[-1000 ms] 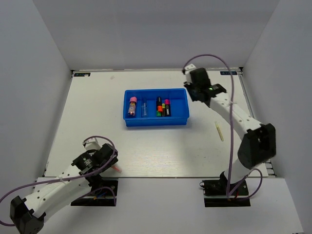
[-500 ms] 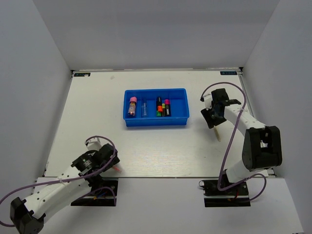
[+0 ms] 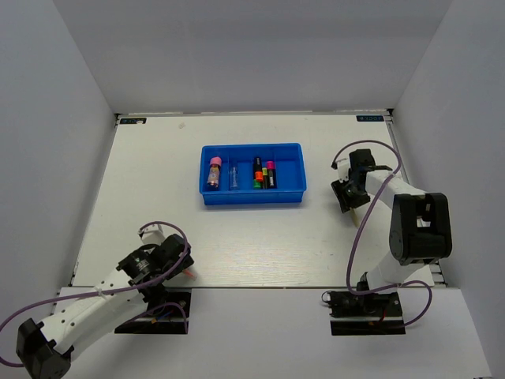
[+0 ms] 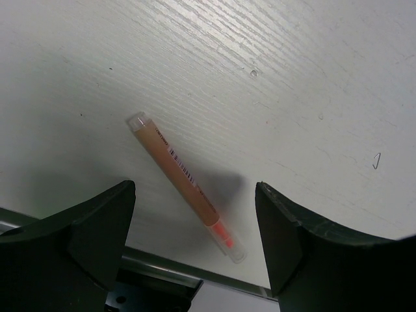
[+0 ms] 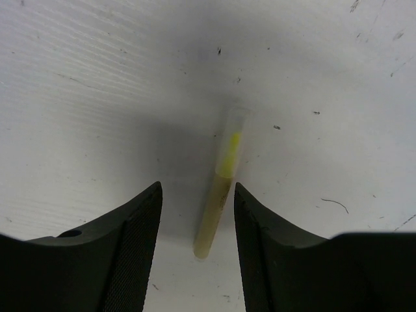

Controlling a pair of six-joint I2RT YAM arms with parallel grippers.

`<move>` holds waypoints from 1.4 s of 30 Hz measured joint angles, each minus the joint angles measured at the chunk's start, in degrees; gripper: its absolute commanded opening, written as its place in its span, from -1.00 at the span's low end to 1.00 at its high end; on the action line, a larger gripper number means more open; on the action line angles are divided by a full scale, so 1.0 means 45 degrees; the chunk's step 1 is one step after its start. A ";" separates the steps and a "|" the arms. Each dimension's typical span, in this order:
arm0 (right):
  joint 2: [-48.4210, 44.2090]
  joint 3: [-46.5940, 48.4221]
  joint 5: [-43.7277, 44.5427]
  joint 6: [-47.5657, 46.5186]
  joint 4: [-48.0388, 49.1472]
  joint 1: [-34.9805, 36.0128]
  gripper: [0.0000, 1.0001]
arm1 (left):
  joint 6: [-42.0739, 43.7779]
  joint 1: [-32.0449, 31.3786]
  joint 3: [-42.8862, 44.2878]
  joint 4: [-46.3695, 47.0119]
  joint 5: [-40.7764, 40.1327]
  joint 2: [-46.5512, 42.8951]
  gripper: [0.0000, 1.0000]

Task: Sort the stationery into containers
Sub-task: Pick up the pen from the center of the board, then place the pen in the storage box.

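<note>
The bright blue tray (image 3: 252, 198) holds a pink-capped tube (image 3: 214, 172), a clear bottle (image 3: 233, 175) and black highlighters (image 3: 263, 173) in separate compartments. My left gripper (image 3: 184, 267) is open low over the thin pink-orange stick (image 3: 190, 273) at the table's front edge. In the left wrist view the stick (image 4: 179, 180) lies slanted between the open fingers of the gripper (image 4: 194, 195), untouched. My right gripper (image 3: 349, 197) is open over the thin beige stick (image 3: 357, 218), right of the tray. In the right wrist view that stick (image 5: 220, 195) lies between the fingers of the gripper (image 5: 197, 195), nearer the right one.
White walls enclose the table on the left, back and right. The table's metal front edge (image 4: 162, 270) runs just below the pink-orange stick. The tray's rightmost compartment (image 3: 289, 170) holds nothing.
My right arm has swung from the tray's far right corner toward me and down over the beige stick. My left gripper has barely moved.
</note>
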 measured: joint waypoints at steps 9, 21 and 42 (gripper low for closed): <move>0.0461 -0.0078 -0.0413 -0.0019 0.0364 -0.0665 -0.24 | 0.0000 0.0000 0.0005 0.0019 -0.0005 0.0325 0.69; 0.0787 0.0170 -0.1588 -0.0015 0.0384 -0.1311 -1.00 | 0.0000 0.0000 0.0199 0.0296 -0.0053 0.1399 0.72; 0.0991 0.4308 -0.6829 0.0078 -0.2841 -0.1073 -1.00 | -0.0515 0.0005 0.0466 0.0233 0.0034 0.2642 0.42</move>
